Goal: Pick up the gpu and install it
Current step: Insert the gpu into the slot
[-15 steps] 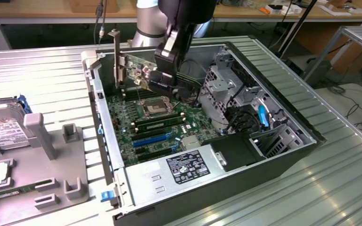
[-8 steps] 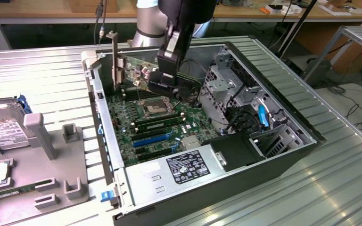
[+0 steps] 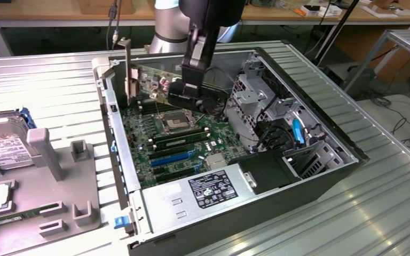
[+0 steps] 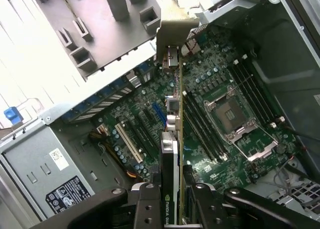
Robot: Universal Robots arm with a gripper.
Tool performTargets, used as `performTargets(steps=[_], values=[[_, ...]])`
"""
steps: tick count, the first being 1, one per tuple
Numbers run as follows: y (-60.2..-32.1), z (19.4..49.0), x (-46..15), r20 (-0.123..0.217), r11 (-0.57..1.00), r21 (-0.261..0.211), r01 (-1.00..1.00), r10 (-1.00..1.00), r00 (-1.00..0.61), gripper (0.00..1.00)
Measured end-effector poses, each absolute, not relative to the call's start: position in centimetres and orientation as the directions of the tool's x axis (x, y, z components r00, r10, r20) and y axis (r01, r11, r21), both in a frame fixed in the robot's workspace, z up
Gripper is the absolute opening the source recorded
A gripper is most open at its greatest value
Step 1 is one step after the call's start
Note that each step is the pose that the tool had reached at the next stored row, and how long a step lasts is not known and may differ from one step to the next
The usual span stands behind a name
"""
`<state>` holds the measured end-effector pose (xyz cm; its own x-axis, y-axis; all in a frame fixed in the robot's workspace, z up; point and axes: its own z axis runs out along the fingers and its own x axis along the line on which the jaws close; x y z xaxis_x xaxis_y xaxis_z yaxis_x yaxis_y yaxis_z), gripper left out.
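Exterior view: my end effector point(image 3: 180, 95) hangs over the open PC case point(image 3: 333, 141), which lies on its side on the counter point(image 3: 48, 80). It's clamped on the gpu point(image 3: 147, 80). The card stands on edge, green face w/ components toward the camera. Its silver bracket point(image 3: 127, 66) is at the far end from the grip and pokes up above the case's rear wall. So the long axis runs from the end effector out to the exterior view's left, roughly level. I judge it isn't seated yet, since the card sits clear above the motherboard point(image 3: 183, 146) and the CPU socket point(image 3: 176, 122).

Wrist view: I'm looking straight down the card's edge. The gpu point(image 4: 171, 139) shows as a thin strip running away from me. The fingers point(image 4: 145, 209) press it from both sides, so the jaws are narrow and pinching the card, not gaping. The bracket end is farthest from the grip, near the rear wall. On the motherboard point(image 4: 220, 84) the expansion slots point(image 4: 129, 143) lie on the card's power-supply point(image 4: 60, 189) side. The memory slots point(image 4: 200, 124) and socket lie on the other side. The slots run at a clear slant to the card's long axis. I can't tell which slot sits directly under the card, as its edge hides the board there.
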<state>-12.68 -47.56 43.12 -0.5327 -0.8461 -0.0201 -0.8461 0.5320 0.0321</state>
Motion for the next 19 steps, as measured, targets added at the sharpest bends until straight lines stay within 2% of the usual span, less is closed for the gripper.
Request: performTargets(steps=[19], values=[[-47.56, 43.12, -12.66, -0.02, 0.409, 0.032, -0.912, -0.912, -0.41, 0.27]])
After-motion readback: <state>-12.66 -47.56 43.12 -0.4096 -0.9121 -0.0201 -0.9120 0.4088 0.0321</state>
